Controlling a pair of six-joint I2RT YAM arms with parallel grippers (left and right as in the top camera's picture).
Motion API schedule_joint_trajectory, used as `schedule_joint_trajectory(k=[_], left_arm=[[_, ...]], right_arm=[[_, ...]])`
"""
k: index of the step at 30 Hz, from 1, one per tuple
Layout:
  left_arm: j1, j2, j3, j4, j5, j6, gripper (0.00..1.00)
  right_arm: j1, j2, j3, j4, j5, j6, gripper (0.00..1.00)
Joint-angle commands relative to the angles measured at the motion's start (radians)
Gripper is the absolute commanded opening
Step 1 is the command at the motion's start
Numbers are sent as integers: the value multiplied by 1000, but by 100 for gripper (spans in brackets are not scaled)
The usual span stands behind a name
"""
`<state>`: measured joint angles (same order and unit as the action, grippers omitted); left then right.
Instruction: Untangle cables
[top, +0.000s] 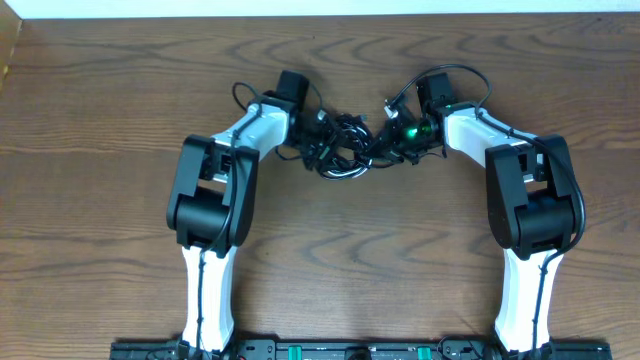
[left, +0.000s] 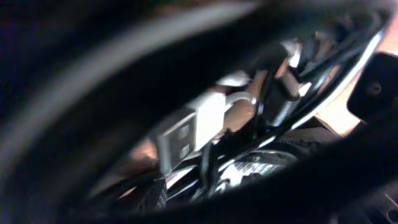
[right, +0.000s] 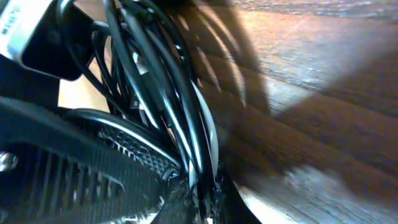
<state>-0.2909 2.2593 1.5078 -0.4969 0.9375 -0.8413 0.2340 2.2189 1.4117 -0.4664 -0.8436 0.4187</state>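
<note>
Status: cable tangle (top: 345, 150) lies near the middle of the table (top: 120, 100) as one knotted black clump, nothing separated yet. On the tangle's right edge, right gripper (right: 194, 186) is clamped tight on a handful of black strands. On its left edge, left gripper (top: 318, 135) is buried in loops, part open; wrist view too blurred, can't tell its hold. A white USB plug (left: 186, 134) sits inside the tangle. Basically all untangling remains.

one cable tangle (top: 340, 152), two arms (top: 215, 190) (top: 530, 195), one table (top: 100, 100)
</note>
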Motion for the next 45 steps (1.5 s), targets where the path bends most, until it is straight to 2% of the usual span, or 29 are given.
schedule_joint_trajectory(k=[1,4,7,9,10,22,32,37,45], left_arm=[[-31,4,1,21,-77,-25,45],[-45,6,1,29,-93,-40,45],[-49,6,1,32,-93,-55,29],[-47,6,1,32,-87,-54,8],[-44,6,1,32,-76,-54,7],[30,-62,2,34,133,64,7],[62,-107,2,41,192,61,7],[72,-109,2,158,351,14,7],[73,-111,2,265,387,-32,7]], right_arm=[[3,7,-2,-7,14,15,1],[3,7,-2,-8,14,15,1],[3,7,-2,-9,14,15,1],[3,7,-2,-9,14,15,1],[3,7,-2,-9,14,15,1],[2,7,-2,-21,68,14,1],[2,7,-2,-24,67,14,1],[2,7,-2,-23,68,14,1],[2,7,-2,-23,68,14,1]])
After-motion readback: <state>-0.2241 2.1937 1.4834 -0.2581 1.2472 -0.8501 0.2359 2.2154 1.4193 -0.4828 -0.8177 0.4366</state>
